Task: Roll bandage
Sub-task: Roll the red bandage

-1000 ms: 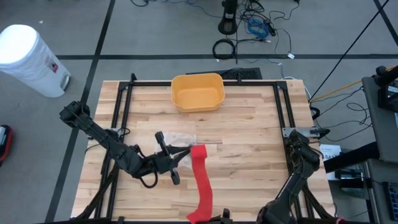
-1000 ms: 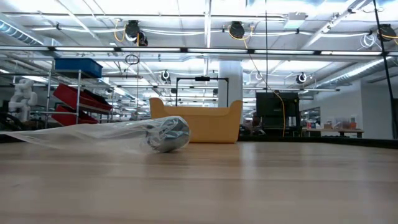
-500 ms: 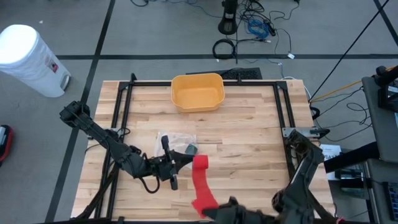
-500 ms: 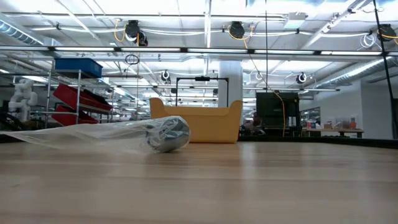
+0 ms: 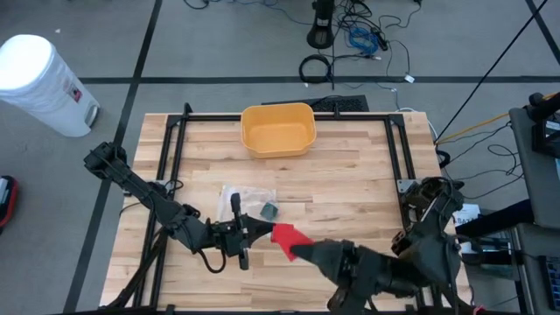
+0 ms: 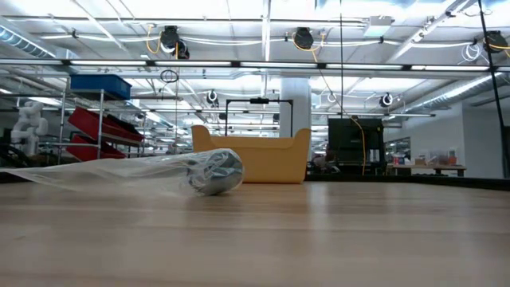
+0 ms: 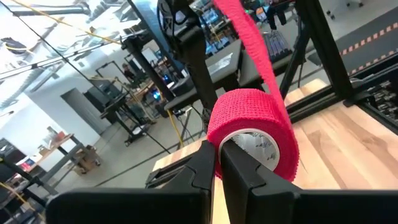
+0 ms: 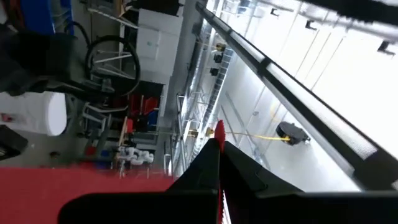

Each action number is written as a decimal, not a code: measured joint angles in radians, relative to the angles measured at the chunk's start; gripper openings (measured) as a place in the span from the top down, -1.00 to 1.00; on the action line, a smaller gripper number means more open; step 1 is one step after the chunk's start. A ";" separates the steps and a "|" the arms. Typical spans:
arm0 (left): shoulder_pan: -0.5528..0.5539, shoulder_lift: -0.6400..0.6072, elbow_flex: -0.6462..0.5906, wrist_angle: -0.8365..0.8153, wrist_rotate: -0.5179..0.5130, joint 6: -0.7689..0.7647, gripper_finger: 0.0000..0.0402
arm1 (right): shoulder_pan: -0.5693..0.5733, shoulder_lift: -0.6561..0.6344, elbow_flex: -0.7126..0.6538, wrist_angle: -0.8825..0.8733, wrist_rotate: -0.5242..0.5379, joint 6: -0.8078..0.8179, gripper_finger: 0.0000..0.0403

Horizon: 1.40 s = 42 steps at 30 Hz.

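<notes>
Two dark arms are working over the butcher-block table [image 5: 350, 192] in the high view. Coming in from the left edge of that frame, the left arm is reaching toward the lower middle, where the left gripper [image 5: 259, 229] is pinching the red bandage roll [image 5: 282, 233] between nearly closed fingers. In the left wrist view the same left gripper [image 7: 219, 163] is clamping the wall of the bandage roll [image 7: 249, 127], with one finger inside its white core and the other outside against the red wrap. A loose red bandage strip [image 7: 249, 34] is running from the top of the roll toward the upper middle of that frame.

Entering from the lower right of the high view, the right arm is stretching leftward, and the right gripper [image 5: 299, 251] is sitting just right of the roll with its fingers closed on the strip's free end. The right wrist view is showing the right gripper [image 8: 219, 165] pressed together on a thin red edge of bandage strip [image 8: 219, 134].

Just above the roll in the high view, a clear plastic wrapper [image 5: 247, 196] is lying on the wood with a small grey-green item [image 5: 269, 210] at its right end. A yellow bin [image 5: 278, 129] is sitting at the upper middle of the table, well apart from the grippers. The low view is showing the wrapper [image 6: 127, 171] at left and the yellow bin [image 6: 251, 157] behind it.
</notes>
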 joint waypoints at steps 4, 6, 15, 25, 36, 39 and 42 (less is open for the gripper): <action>0.000 0.004 0.000 -0.002 0.022 0.000 0.90 | -0.029 -0.011 0.000 -0.021 -0.002 0.054 1.00; 0.000 0.004 0.000 0.000 0.050 0.000 0.90 | -0.042 -0.011 0.000 -0.023 -0.002 0.059 1.00; 0.000 0.004 0.000 -0.067 0.085 0.000 0.90 | -0.102 -0.011 -0.001 -0.043 -0.043 0.070 1.00; -0.033 0.004 0.000 -0.083 0.177 0.015 0.90 | -0.178 -0.020 -0.001 -0.044 -0.021 0.093 1.00; -0.093 0.002 0.000 -0.013 0.159 0.099 0.90 | -0.254 -0.103 -0.001 -0.294 -0.019 0.435 1.00; -0.107 -0.001 0.000 -0.002 0.147 0.111 0.90 | -0.269 -0.122 -0.001 -0.377 -0.025 0.546 1.00; -0.123 -0.001 0.000 0.032 0.143 0.137 0.90 | -0.285 -0.135 -0.001 -0.463 -0.028 0.660 1.00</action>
